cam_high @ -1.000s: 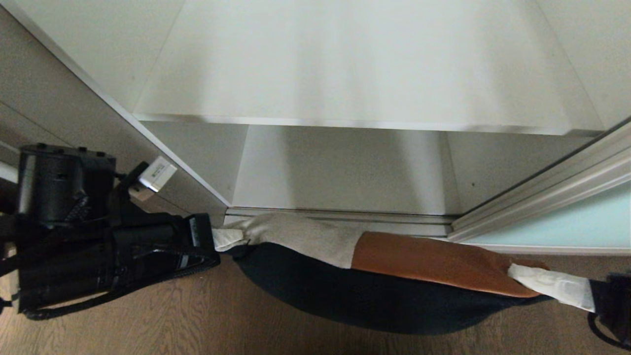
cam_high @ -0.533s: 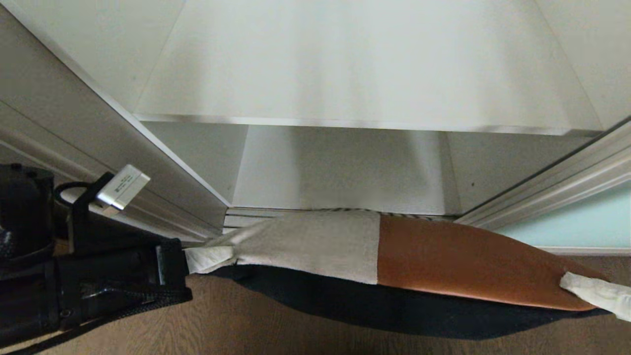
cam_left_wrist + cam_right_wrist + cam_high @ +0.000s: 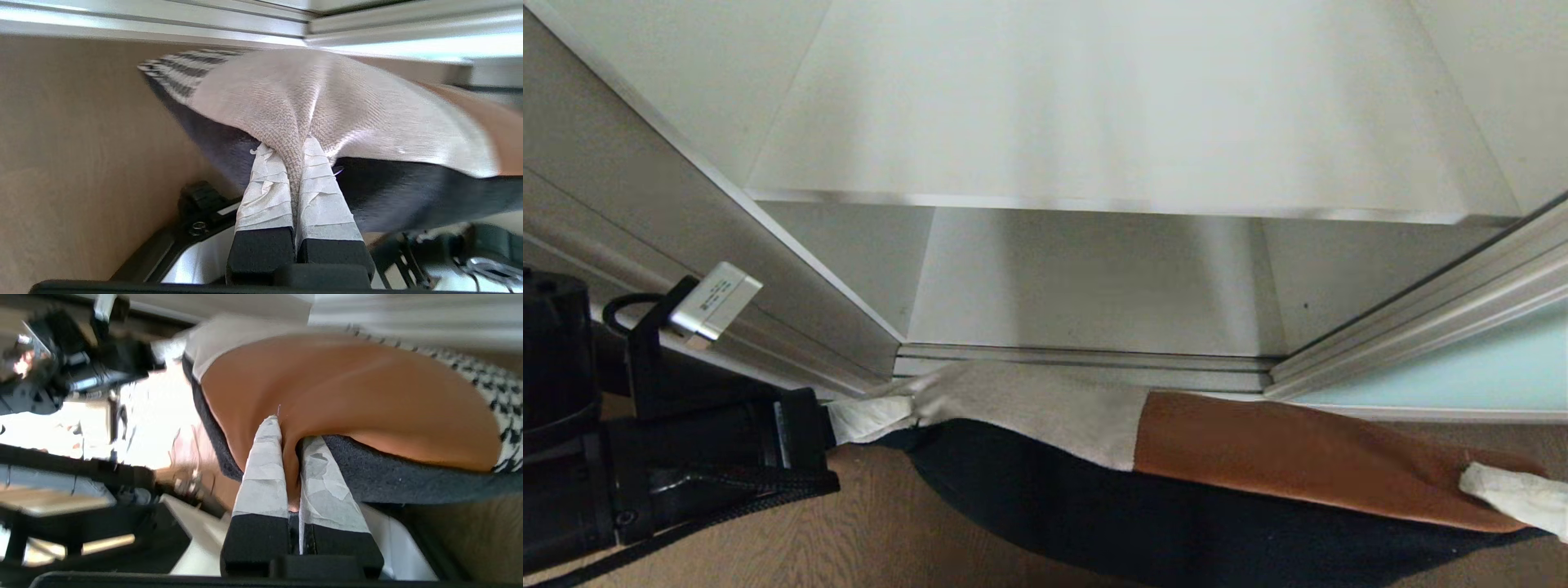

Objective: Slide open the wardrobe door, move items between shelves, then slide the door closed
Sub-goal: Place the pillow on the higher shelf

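cushion (image 3: 1176, 457) pinched at both ends: left tool (image 3: 292, 153) clamped on beige corner, right tool (image 3: 288, 433) on rust patch.

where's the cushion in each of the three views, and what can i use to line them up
Head view: cushion hangs across the lower middle, before the wardrobe.
Left wrist view: its beige corner pinched by the left gripper.
Right wrist view: its rust patch pinched by the right gripper.
Shared landmark: the beige-to-rust seam.
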{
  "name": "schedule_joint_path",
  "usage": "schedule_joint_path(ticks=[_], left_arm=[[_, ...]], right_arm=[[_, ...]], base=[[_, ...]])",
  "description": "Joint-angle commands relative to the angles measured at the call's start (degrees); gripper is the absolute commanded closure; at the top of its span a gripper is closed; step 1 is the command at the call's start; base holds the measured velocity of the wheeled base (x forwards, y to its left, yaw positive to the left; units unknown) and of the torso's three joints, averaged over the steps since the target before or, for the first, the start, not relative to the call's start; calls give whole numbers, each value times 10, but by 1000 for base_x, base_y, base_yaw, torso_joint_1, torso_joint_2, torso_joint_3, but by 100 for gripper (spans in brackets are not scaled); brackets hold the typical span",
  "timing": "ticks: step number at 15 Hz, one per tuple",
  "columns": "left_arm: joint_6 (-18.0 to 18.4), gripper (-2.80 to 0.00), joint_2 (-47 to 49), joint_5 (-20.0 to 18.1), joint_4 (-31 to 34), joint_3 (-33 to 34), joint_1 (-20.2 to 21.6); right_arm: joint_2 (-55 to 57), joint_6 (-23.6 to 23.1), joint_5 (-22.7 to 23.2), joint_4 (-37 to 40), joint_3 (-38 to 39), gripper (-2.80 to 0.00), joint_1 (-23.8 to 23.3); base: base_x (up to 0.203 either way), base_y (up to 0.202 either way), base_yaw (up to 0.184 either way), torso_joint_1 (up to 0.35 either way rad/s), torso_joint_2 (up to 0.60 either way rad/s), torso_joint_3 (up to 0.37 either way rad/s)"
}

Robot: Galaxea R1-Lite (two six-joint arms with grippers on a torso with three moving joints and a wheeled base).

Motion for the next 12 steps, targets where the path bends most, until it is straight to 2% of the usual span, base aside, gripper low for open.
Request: schedule_joint_path(ticks=[1, 3, 5, 12], left_arm=[[6, 0, 2, -6, -2, -8, -23], [26, 0, 7, -2, 0, -33, -37], [29, 0, 3, -2, 0, -19, -39], [30, 0, -2, -1, -3, -5, -39]], right_arm=[[6, 3, 2, 4, -1, 0, 19], [5, 4, 2, 5, -1, 0, 33], [5, 7, 4, 9, 0, 0, 35], [-2, 8, 4, 26, 0, 0, 35]], base=[[0, 0, 0, 0, 0, 0], [0, 0, 0, 0, 0, 0], [-41, 0, 2, 2, 0, 1], [-192, 0, 0, 2, 2, 2]])
